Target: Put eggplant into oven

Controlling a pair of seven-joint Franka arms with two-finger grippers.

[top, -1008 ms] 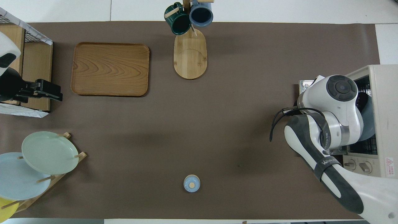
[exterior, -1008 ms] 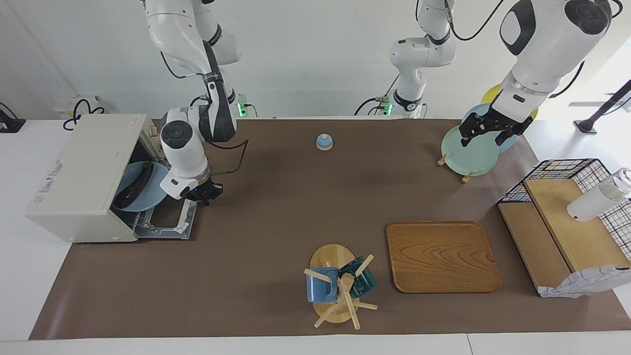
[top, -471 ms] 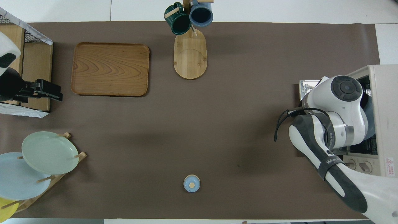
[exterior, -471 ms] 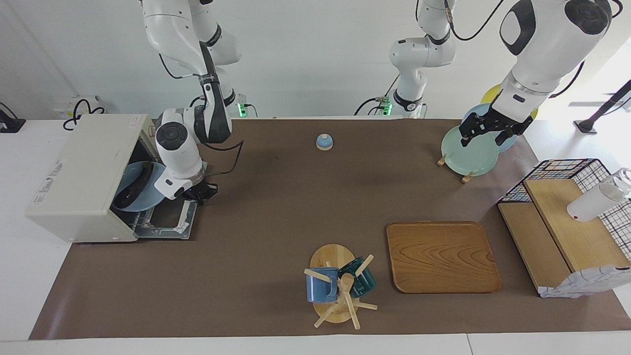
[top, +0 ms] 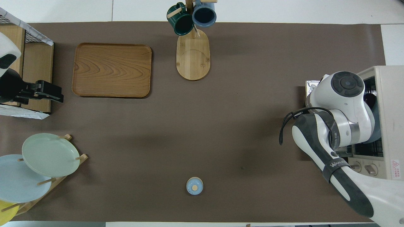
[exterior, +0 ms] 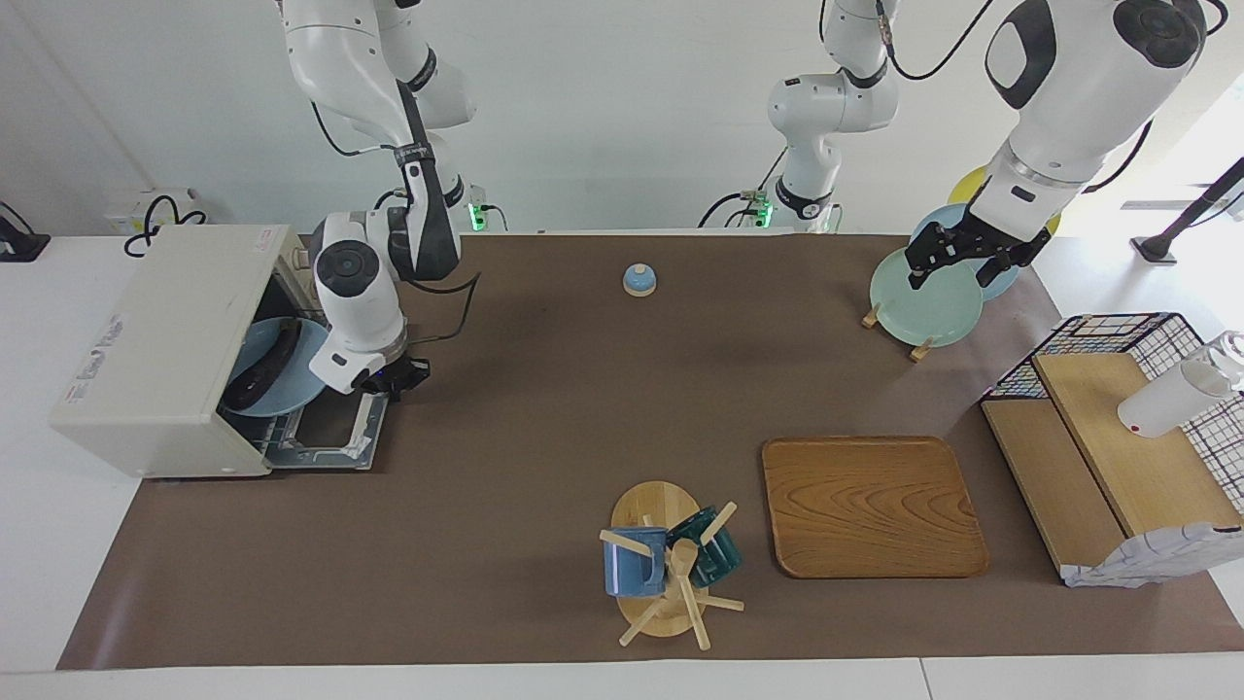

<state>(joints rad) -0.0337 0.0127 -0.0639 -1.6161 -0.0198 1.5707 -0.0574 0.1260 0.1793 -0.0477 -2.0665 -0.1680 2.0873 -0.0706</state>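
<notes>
From my facing view I see the eggplant (exterior: 264,365) lying on a light blue plate (exterior: 255,387) inside the oven (exterior: 165,350), which sits at the right arm's end of the bench (exterior: 544,408) with its door (exterior: 326,437) dropped flat. My right hand (exterior: 397,377) hangs over the outer edge of that door, just outside the oven mouth; its fingertips are pressed together and I see nothing between them. The overhead view tells me far less here: the right arm's wrist covers the oven opening, so only a dark sliver of the eggplant (top: 368,98) and the plate's edge (top: 375,126) peek out beside it, and the right hand itself is hidden. That view does give me the oven's control knobs (top: 363,166), which the facing view does not. My left hand (exterior: 957,255) waits high in the air, in the facing view appearing over the pale green plate (exterior: 925,297) on the plate rack, its fingers spread wide and empty. In the overhead view the left hand (top: 50,93) instead appears over the wooden shelf (top: 36,67), beside the wooden tray (top: 112,70).
</notes>
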